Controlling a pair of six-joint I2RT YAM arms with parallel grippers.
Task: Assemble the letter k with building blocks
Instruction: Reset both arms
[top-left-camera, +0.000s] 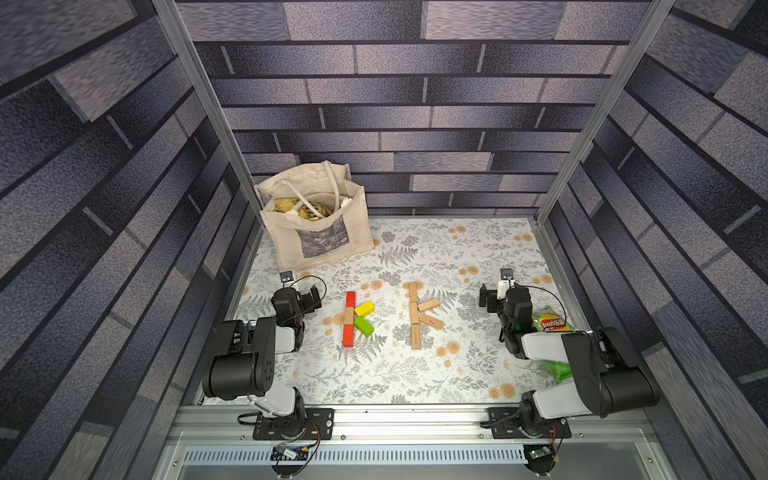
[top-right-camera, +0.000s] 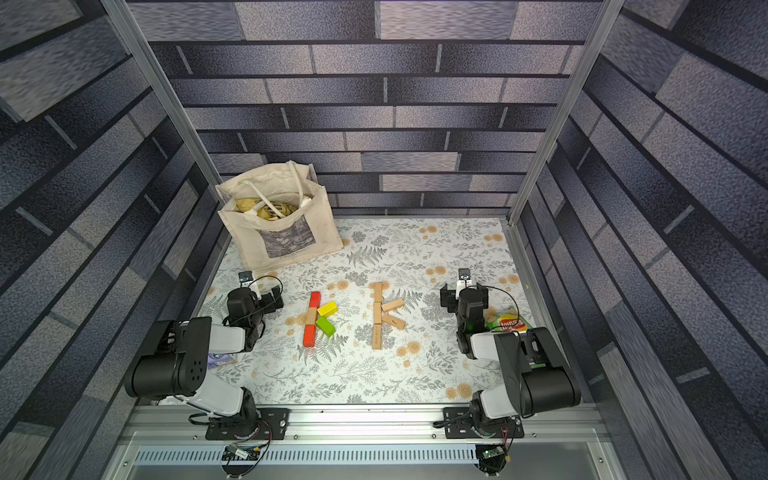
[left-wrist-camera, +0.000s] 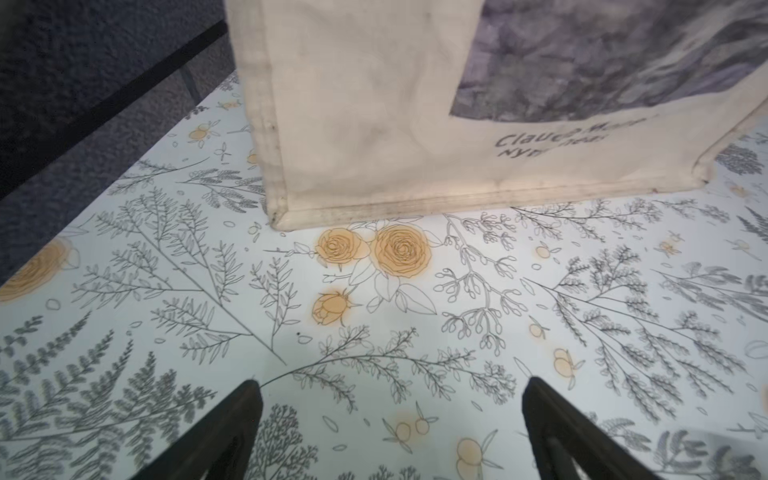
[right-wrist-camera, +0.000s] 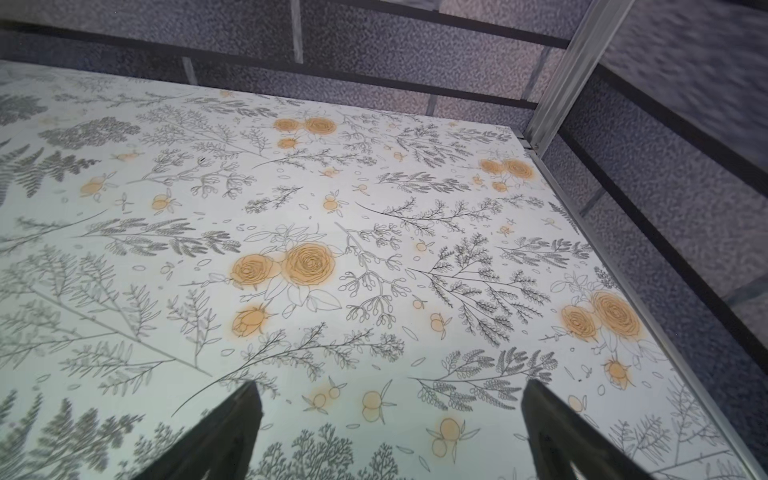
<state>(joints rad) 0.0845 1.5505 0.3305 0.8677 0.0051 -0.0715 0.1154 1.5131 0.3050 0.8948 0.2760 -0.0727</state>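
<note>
Lying flat near the middle of the table (top-left-camera: 415, 374), the coloured letter k (top-left-camera: 352, 318) had a spine of a red block (top-left-camera: 350, 299), a tan block (top-left-camera: 349, 316) and a second red block (top-left-camera: 348, 336). A yellow block (top-left-camera: 364, 308) and a green block (top-left-camera: 364, 326) slanted off its middle. Beside it, not touching, lay the all-tan letter k (top-left-camera: 415, 316), built the same way. Both spines ran lengthwise from the robot's base toward the back wall, and both pairs of branches pointed toward the right arm's side. No loose block showed in both top views, so the building looked finished.

The left fingers (left-wrist-camera: 232, 432) were spread wide and empty, near the outer side of the coloured letter. The right fingers (right-wrist-camera: 232, 432) were likewise spread and empty, near the outer side of the tan letter. Both aimed toward the back wall, parallel to the spines, and neither wrist view caught a block. A cloth tote bag (top-left-camera: 316, 232) stood beyond the left fingers, and a chip bag (top-left-camera: 548, 322) lay under the right arm.
</note>
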